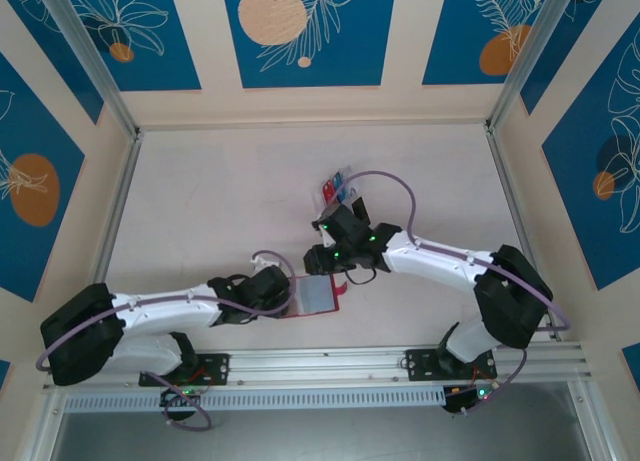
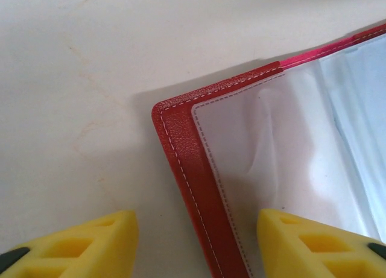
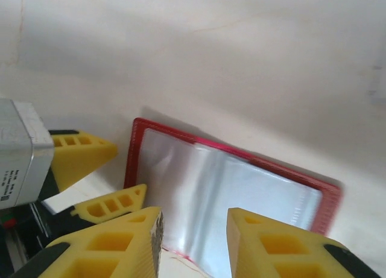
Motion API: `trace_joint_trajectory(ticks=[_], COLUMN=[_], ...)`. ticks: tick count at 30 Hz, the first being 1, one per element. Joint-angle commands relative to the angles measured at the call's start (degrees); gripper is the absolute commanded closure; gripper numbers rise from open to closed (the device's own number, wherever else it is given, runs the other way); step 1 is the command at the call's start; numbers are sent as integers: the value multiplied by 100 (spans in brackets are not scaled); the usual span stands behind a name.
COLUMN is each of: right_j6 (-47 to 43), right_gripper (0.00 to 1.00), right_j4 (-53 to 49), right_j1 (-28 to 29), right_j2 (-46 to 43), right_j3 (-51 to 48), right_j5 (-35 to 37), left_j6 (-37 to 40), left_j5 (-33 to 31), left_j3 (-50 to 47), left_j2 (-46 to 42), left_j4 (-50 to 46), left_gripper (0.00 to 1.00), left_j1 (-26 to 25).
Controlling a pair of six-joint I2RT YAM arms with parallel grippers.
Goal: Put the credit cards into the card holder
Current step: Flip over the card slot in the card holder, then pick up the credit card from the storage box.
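Red fold-open card holder (image 1: 312,296): looks light, floppy; pinch stiff edge.
Left gripper (image 2: 194,224): open astride edge.
Right gripper (image 3: 194,221): open, empty.

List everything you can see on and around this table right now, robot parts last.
card holder: one, red with clear sleeves inside, lying open near the front middle of the table.
credit cards: a small cluster, red and blue showing, count too small to tell, farther back, beyond the right arm's wrist.
table: one, pale off-white, under everything.
wall panels: several, blue with cream and orange plant print, around the table.
left gripper: one, yellow fingers, jaws open, astride the holder's red corner edge.
right gripper: one, yellow fingers, jaws open, above the open holder.
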Motion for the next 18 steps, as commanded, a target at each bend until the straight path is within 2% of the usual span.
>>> trace_joint_trajectory(ticks=[1, 7, 11, 18], right_j6=[-197, -260, -336, -688], right_gripper=[65, 55, 53, 53], right_j4=[-551, -1451, -1762, -1880], right_j1=[-352, -696, -927, -1655], right_j2=[-425, -1059, -1140, -507], right_j3=[-207, 159, 515, 1289], right_j5=[334, 1577, 2215, 2346], left_j6=[48, -92, -97, -110], left_j5=[-6, 143, 230, 338], left_j3=[96, -114, -185, -282], left_j2=[181, 332, 375, 415], left_j4=[98, 424, 558, 749], left_gripper=[50, 58, 60, 61], left_j1=[58, 58, 58, 49])
